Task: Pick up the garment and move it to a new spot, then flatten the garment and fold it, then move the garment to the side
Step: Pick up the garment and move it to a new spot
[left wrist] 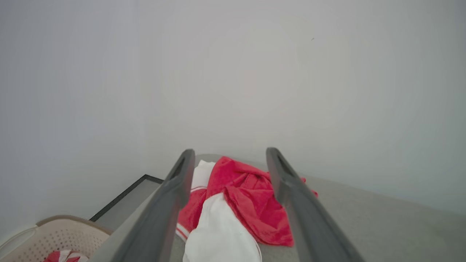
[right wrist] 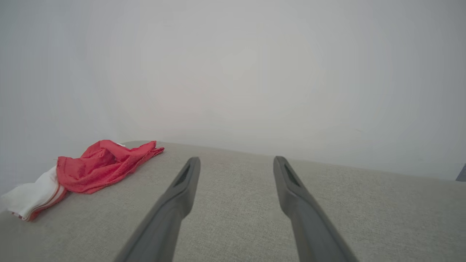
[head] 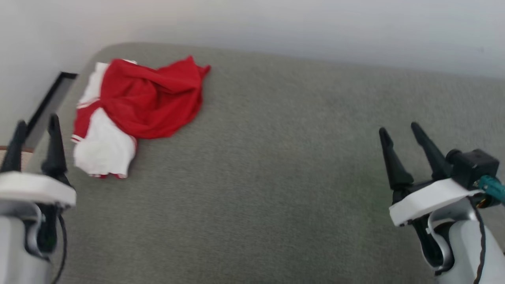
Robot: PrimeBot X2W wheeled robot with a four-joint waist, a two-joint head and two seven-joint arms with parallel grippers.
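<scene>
**Item 1: garment** (head: pixel 146 98). Red shirt with white sleeve panels and red-and-white striped trim. It lies in a crumpled heap, the red body bunched over the white.
- Place: on the grey padded surface (head: pixel 276 185), close to its rounded far corner.
- From the left jaws: just ahead of the fingertips and a little to their inner side. In the left wrist view it shows in the gap between the two fingers, beyond the tips and untouched.
- From the right jaws: well apart, far off to the left of the fingers.

**Item 2: left gripper** (head: pixel 37 120). The jaws are spread wide with nothing between them. The fingers point toward the heap from the near edge of the surface.

**Item 3: right gripper** (head: pixel 398 127). The jaws are spread wide and hold nothing. Bare grey fabric lies ahead of and between the fingers. A teal fitting (head: pixel 491 185) sits on the wrist behind the jaws.

**Item 4: basket** (left wrist: pixel 72 233). Pale and perforated, it sits low and to the outer side of the left fingers. Red-and-white cloth (left wrist: pixel 65 256) lies inside it.

**Item 5: dark-edged strip** (head: pixel 51 98). It runs beside the surface's corner, to the outer side of the left fingertips.

**Item 6: wall** (head: pixel 276 23). Plain and pale, it stands beyond both sets of jaws, behind the surface.
</scene>
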